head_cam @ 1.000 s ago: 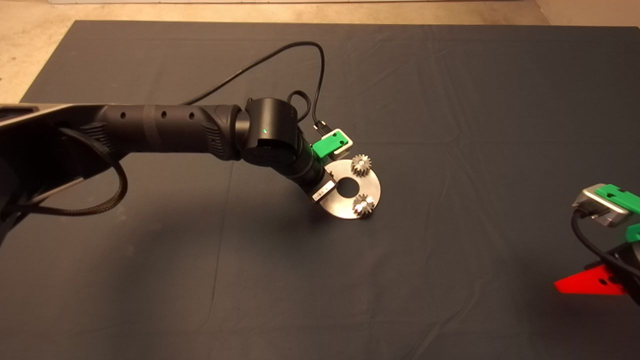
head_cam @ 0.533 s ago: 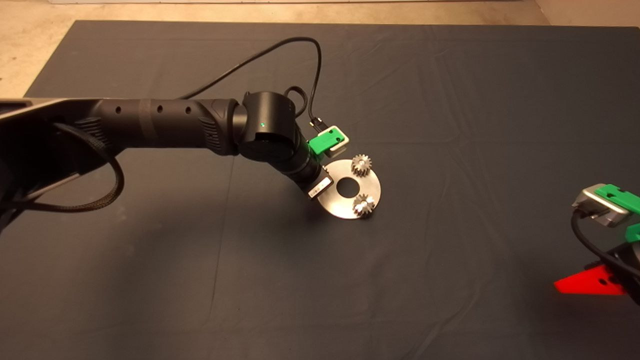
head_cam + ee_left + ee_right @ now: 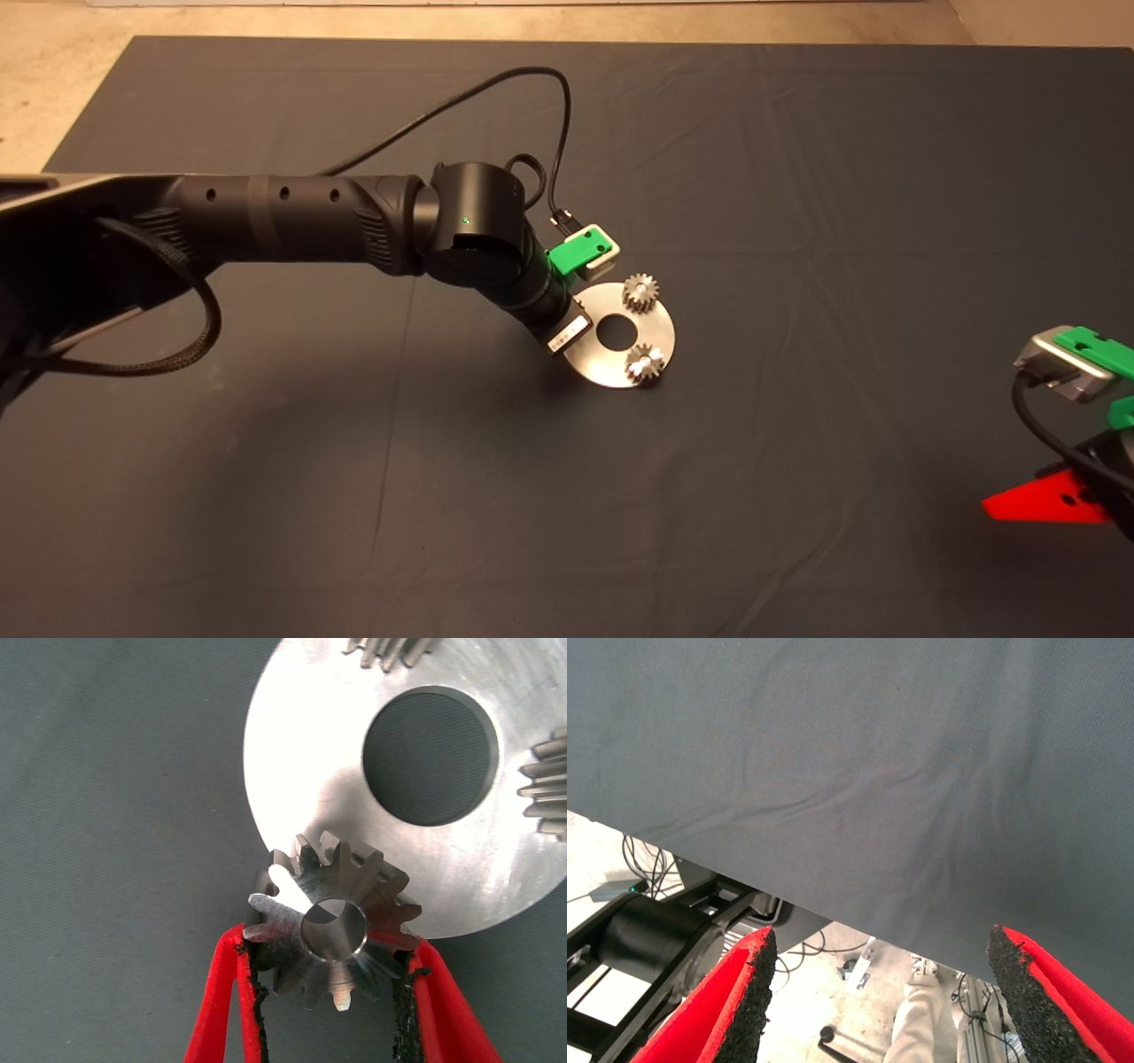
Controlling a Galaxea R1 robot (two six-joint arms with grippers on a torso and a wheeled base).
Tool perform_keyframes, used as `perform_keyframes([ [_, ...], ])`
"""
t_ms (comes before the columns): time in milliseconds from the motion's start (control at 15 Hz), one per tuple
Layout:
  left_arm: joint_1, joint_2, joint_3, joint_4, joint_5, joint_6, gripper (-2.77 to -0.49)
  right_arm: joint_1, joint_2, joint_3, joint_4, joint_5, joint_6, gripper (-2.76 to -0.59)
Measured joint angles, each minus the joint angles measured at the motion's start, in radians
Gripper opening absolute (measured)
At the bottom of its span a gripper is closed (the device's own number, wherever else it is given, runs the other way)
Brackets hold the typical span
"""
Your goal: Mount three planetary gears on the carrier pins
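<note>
From above, the left gripper (image 3: 567,330) sits at the disc's (image 3: 660,332) left rim, two gears (image 3: 640,291) seated there; the right gripper (image 3: 1059,505) waits lower right; at the left wrist, fingers (image 3: 226,1010) clamp a third gear (image 3: 332,930) over a pin (image 3: 333,927); the right wrist shows spread fingers (image 3: 735,1001) above mat (image 3: 877,762).

Head view overhead, far; left wrist view close above disc (image 3: 292,815), shared; right wrist view faces mat edge

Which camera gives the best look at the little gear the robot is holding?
The left wrist view: the held gear shows large in it, between the left end effector's red fingers at the disc's rim. The head view hides it behind the arm. The right wrist view shows none.
</note>
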Motion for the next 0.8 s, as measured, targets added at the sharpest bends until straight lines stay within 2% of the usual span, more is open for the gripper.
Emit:
perform_keyframes([
  [133, 0.0, 0.001, 0.0, -0.021, -0.018, -0.001, -2.69, 0.0, 0.0, 0.0, 0.0, 0.0, 0.0, -1.6],
  [333, 0.0, 0.003, 0.0, -0.025, -0.048, -0.002, -2.69, 0.0, 0.0, 0.0, 0.0, 0.0, 0.0, -1.6],
  [800, 0.0, -0.002, -0.013, -0.025, -0.055, 0.0, -2.69, 0.0, 0.0, 0.0, 0.0, 0.0, 0.0, -1.6],
])
